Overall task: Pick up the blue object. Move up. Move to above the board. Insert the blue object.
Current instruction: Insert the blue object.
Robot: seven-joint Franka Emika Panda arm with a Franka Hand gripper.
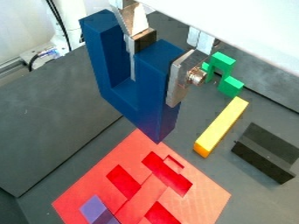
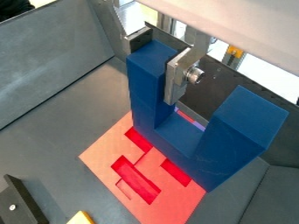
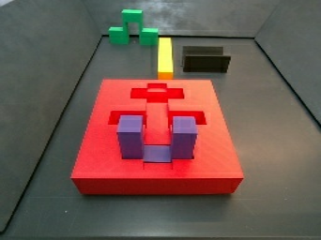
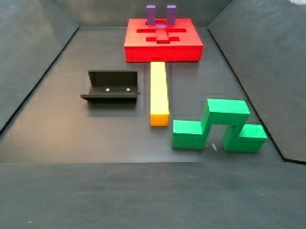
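Note:
In both wrist views my gripper [image 1: 156, 61] [image 2: 155, 57] is shut on one prong of the blue object [image 1: 135, 83] [image 2: 158, 96], a dark navy U-shaped block. It hangs prongs up, base down, in the air. The board [image 1: 211, 201] [image 2: 111, 149] is the red slab with recessed cutouts, and it lies below the block. In both side views the board [image 3: 100, 141] [image 4: 164, 49] shows whole, but neither the gripper nor the blue object is in view there.
A lighter purple U-shaped block [image 3: 157, 136] [image 4: 160, 13] [image 1: 91, 210] stands in the board. A yellow bar [image 4: 158, 89] [image 3: 164, 56] [image 1: 222, 125], a green block [image 4: 217, 125] [image 3: 129, 28] [image 1: 222, 74] and the dark fixture [image 4: 110, 89] [image 3: 207, 59] [image 1: 267, 149] lie on the grey floor beyond the board.

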